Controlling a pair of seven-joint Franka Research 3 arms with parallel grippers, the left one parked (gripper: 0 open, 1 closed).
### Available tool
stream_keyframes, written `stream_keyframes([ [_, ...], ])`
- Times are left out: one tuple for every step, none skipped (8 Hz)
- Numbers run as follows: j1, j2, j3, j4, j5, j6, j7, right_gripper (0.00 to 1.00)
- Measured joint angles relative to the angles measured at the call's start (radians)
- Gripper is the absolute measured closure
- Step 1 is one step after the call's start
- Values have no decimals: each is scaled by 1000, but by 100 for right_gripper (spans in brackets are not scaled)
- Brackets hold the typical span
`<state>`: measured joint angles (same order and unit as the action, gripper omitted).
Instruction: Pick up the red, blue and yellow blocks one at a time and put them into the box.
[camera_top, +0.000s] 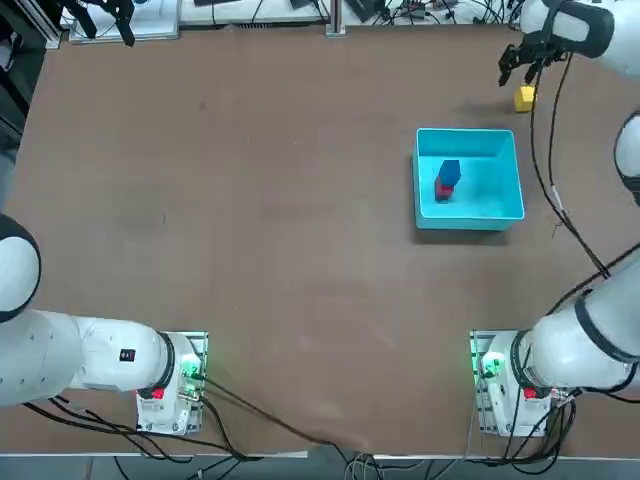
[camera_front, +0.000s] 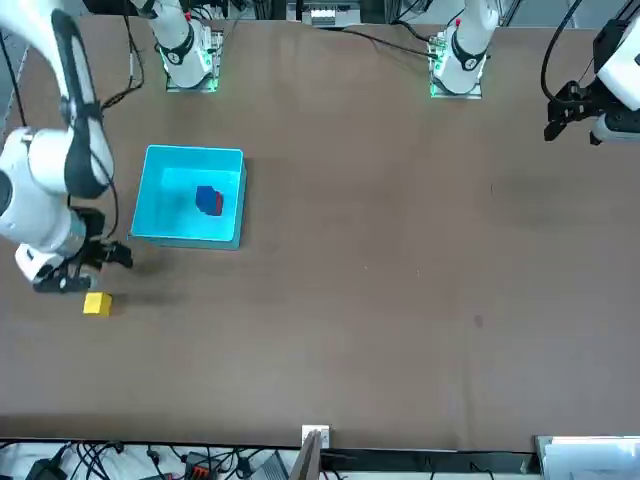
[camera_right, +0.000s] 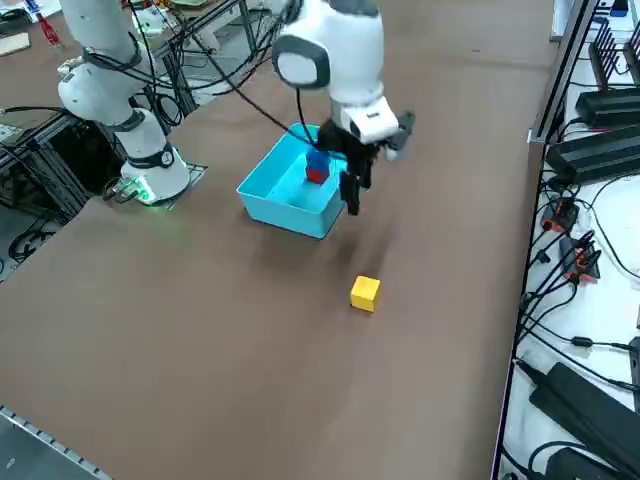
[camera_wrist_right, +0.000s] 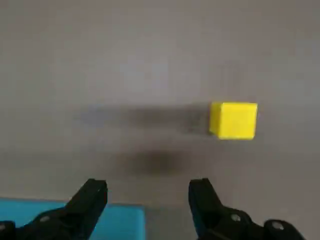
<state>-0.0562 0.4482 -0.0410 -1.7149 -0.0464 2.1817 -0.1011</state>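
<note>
The yellow block lies alone on the brown table beyond the far right corner of the box. Inside this cyan tray the blue block and the red block sit touching each other. My right gripper hovers open and empty above the table, between the box's edge and the yellow block, a short way off to one side of that block.
The table's far edge with cables runs just beyond the yellow block. More cables and equipment line the table's right side. The right arm's black cable hangs past the box's right wall.
</note>
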Motion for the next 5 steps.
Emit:
stream_keyframes([
  [-34,74,0,63,0,10,-33,0],
  [-63,138,0,115,1,33,-73,0],
  [-80,183,1,145,1,70,-106,0],
  [-91,213,1,158,0,97,-137,0],
  [-104,232,1,163,0,111,-171,0],
])
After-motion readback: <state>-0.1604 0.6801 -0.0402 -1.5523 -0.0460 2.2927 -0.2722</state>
